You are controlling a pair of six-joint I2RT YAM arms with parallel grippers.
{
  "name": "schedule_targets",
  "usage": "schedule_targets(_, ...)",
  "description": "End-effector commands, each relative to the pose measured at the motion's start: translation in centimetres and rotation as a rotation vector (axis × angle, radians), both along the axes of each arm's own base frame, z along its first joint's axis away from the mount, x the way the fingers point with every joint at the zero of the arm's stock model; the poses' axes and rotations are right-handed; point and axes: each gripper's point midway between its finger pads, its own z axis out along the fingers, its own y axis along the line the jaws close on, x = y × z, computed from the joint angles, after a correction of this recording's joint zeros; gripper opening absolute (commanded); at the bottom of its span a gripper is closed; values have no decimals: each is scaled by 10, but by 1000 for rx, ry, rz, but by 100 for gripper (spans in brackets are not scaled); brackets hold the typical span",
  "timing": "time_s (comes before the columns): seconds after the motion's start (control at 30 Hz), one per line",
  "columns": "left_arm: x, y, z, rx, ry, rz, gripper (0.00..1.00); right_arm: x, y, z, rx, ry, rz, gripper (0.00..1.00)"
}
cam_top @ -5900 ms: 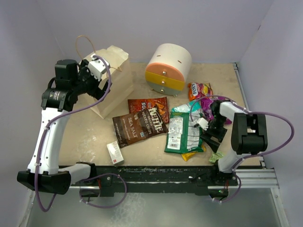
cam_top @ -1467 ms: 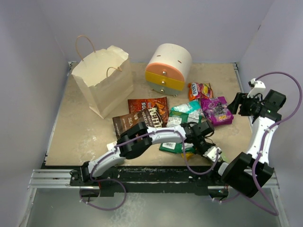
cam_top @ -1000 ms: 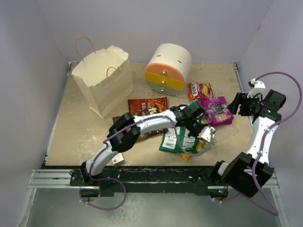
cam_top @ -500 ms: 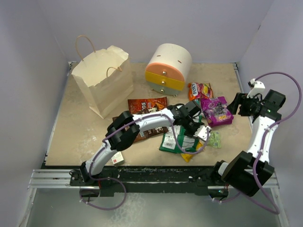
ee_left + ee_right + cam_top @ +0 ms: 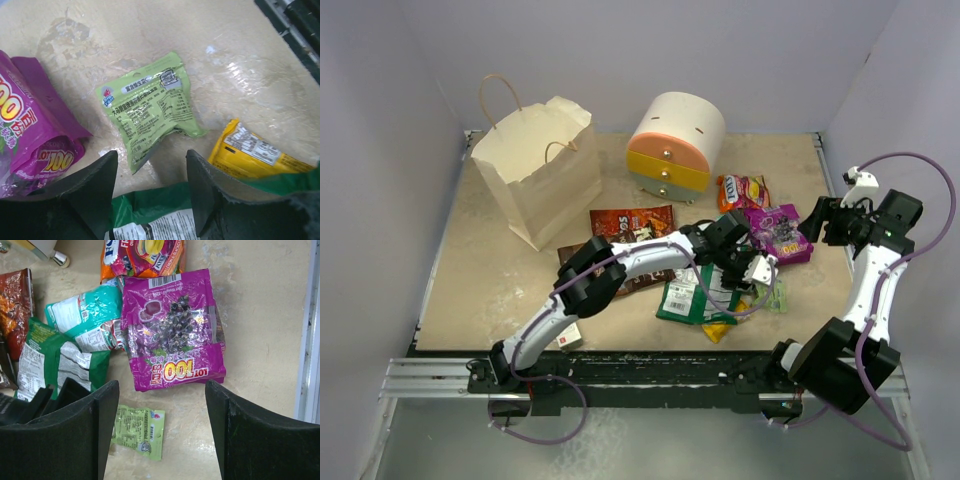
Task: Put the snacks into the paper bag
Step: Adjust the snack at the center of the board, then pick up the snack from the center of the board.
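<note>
Left fingers [image 5: 95, 187] just opened halfway, so the little green pack [image 5: 147, 107] lies loose; right fingers [image 5: 250, 430] wait wide, empty.

Snack packets [image 5: 780, 232] scattered flat, right of upright paper bag [image 5: 542, 170]

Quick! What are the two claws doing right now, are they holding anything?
Left claw: open, holding nothing, above the small light-green plastic snack packet.
Right claw: open, holding nothing, above the purple plastic candy packet.
</note>
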Motion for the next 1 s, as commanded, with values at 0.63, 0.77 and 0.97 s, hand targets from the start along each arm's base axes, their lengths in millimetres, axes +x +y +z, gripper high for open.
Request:
schedule_targets(0.63, 17, -23, -22, -8, -15, 26, 42, -1, 2, 1, -1, -5, 27, 73)
schedule_targets(0.77, 18, -23, -23, -3, -12, 28, 31, -1, 2, 1, -1, -4, 29, 73)
schedule_targets(0.97, 15, -19, 3, -20, -16, 14, 5, -1, 3, 2, -2, -7, 32, 73)
